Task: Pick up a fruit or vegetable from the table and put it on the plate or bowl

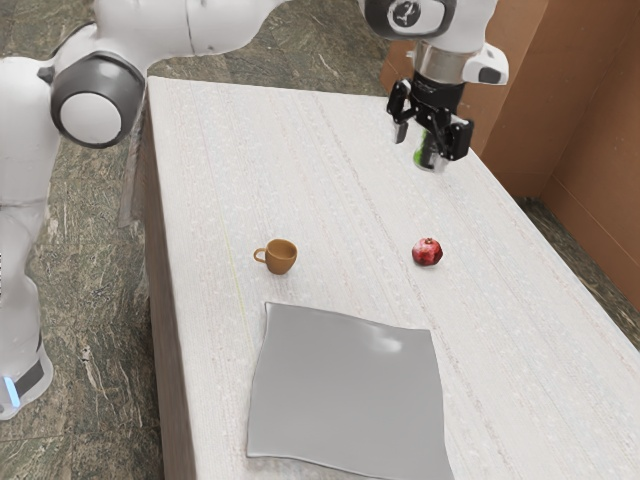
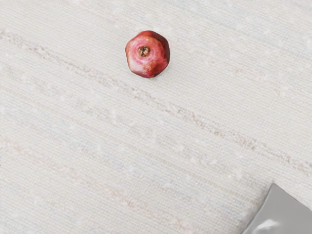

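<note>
While the black jaws hang spread and empty above the pale worktop (image 1: pixel 250 150), the round red pomegranate (image 1: pixel 427 252) rests at their six o'clock, the grey square plate (image 1: pixel 345 400) at its seven.

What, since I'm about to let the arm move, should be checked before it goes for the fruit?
1. Fruit located: the pomegranate sits alone on the table, nothing touching it: ok.
2. Gripper ready: fingers open, holding nothing: ok.
3. Gripper lined up over the pomegranate: it hangs high above the table, and the wrist view has the fruit off centre: not ok.
4. Plate ready: it lies flat with nothing on it: ok.
5. Cup out of the way: it stands apart from both fruit and plate: ok.
</note>
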Motion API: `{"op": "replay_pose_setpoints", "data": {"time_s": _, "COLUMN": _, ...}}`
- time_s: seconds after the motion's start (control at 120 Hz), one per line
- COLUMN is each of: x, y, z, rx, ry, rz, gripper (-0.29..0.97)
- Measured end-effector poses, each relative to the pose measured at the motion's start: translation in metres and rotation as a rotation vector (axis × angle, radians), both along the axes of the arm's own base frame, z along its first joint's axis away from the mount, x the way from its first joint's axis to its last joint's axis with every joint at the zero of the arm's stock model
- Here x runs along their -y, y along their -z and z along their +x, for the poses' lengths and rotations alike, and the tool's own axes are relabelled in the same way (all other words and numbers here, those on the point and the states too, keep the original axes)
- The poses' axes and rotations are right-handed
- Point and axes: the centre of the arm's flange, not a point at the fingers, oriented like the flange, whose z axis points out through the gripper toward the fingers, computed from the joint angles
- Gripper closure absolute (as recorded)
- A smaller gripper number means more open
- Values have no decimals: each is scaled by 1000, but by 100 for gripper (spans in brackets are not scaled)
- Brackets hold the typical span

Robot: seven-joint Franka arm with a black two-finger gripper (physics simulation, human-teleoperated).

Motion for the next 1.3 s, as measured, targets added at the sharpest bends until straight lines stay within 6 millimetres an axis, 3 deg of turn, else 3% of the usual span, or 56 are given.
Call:
{"op": "replay_pose_setpoints", "data": {"time_s": 0.083, "x": -33, "y": 41, "z": 24, "rx": -51, "ry": 37, "rz": 1, "gripper": 0}}
{"op": "replay_pose_setpoints", "data": {"time_s": 0.175, "x": -58, "y": 94, "z": 34, "rx": -105, "ry": 91, "rz": -28, "gripper": 0}}
{"op": "replay_pose_setpoints", "data": {"time_s": 0.275, "x": -56, "y": 120, "z": 50, "rx": -77, "ry": 180, "rz": -47, "gripper": 0}}
{"op": "replay_pose_setpoints", "data": {"time_s": 0.35, "x": -60, "y": 128, "z": 60, "rx": -43, "ry": 227, "rz": -57, "gripper": 0}}
{"op": "replay_pose_setpoints", "data": {"time_s": 0.458, "x": -107, "y": 158, "z": 74, "rx": -36, "ry": 220, "rz": -87, "gripper": 0}}
{"op": "replay_pose_setpoints", "data": {"time_s": 0.508, "x": -118, "y": 172, "z": 80, "rx": -38, "ry": 230, "rz": -98, "gripper": 0}}
{"op": "replay_pose_setpoints", "data": {"time_s": 0.725, "x": -111, "y": 213, "z": 106, "rx": 7, "ry": 354, "rz": -105, "gripper": 0}}
{"op": "replay_pose_setpoints", "data": {"time_s": 0.85, "x": -106, "y": 225, "z": 116, "rx": 43, "ry": 414, "rz": -95, "gripper": 0}}
{"op": "replay_pose_setpoints", "data": {"time_s": 1.083, "x": -118, "y": 241, "z": 125, "rx": 72, "ry": 470, "rz": -75, "gripper": 0}}
{"op": "replay_pose_setpoints", "data": {"time_s": 1.3, "x": -117, "y": 274, "z": 135, "rx": 76, "ry": 515, "rz": -74, "gripper": 0}}
